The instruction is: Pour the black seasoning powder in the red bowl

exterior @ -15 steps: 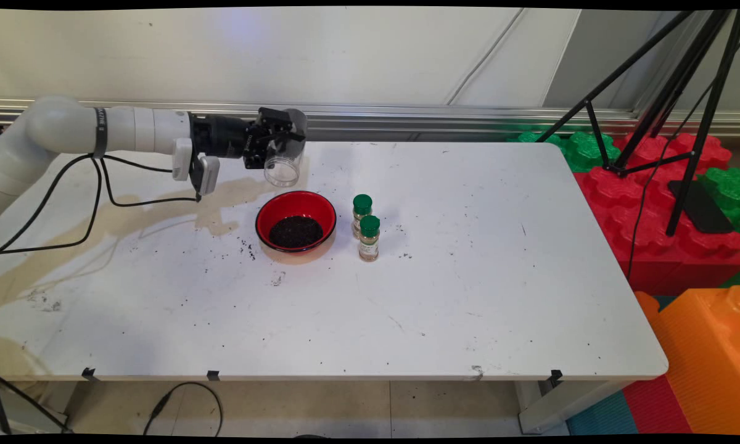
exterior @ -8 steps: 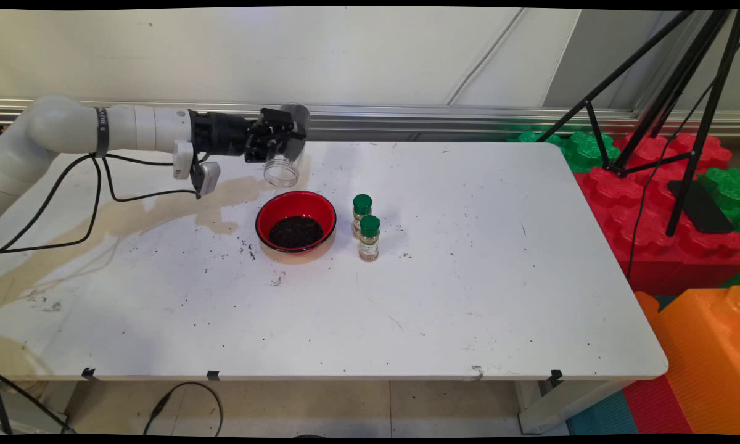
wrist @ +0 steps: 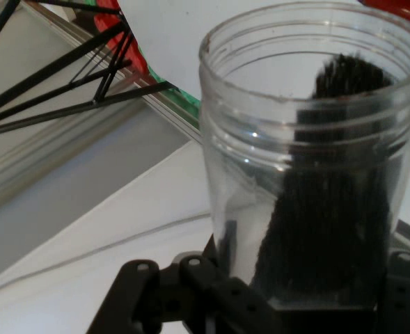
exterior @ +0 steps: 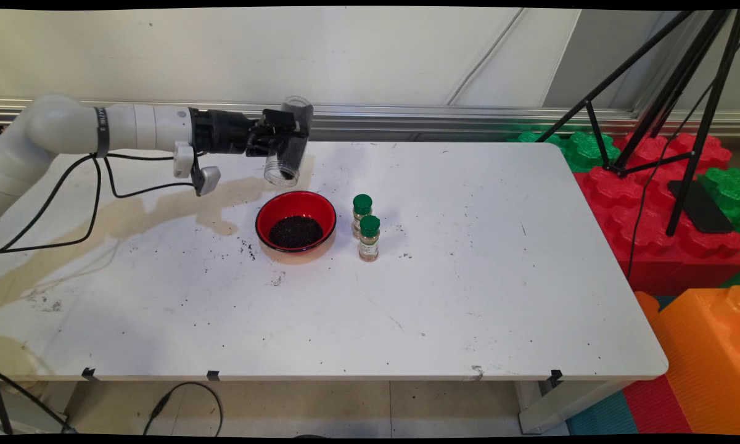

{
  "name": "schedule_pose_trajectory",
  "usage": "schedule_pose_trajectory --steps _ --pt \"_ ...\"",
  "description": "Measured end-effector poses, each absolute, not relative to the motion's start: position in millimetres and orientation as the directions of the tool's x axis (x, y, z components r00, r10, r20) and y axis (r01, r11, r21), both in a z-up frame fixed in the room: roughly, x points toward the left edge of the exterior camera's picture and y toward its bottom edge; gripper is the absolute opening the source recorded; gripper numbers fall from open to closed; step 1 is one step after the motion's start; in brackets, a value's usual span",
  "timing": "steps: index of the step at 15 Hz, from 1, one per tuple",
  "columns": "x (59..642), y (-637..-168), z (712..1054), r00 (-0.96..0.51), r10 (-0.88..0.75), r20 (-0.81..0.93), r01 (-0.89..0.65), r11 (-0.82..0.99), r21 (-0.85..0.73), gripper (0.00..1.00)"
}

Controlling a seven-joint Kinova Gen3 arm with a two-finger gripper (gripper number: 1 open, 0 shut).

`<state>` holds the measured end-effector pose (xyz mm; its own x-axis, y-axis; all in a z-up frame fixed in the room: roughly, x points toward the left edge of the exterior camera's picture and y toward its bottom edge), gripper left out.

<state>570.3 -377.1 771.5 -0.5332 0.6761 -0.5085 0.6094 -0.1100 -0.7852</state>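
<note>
Gripping a clear plastic wide-mouthed jar (exterior: 288,143) around its body, the black two-finger gripper (exterior: 282,132) holds it aloft and tilted, mouth pointing down toward the table's near side. The hand view shows the fingers (wrist: 330,236) pressed against the jar's wall, and the jar holds dark grains. Just below and in front of the jar's mouth sits a round red bowl (exterior: 296,209) with a heap of dark, fine grains (exterior: 295,231) in its bottom. Beside the bowl, on its right, stand two small spice bottles with green caps (exterior: 365,227), close together and upright. Dark specks lie scattered over the white table (exterior: 468,277), and the arm's brownish shadow falls to the bowl's left.
</note>
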Motion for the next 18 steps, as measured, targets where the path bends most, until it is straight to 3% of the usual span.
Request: schedule_pose_trajectory --steps 18 --pt "560.5 -366.9 779.6 -0.434 0.645 -0.630 0.670 -0.236 -0.703 0.00"
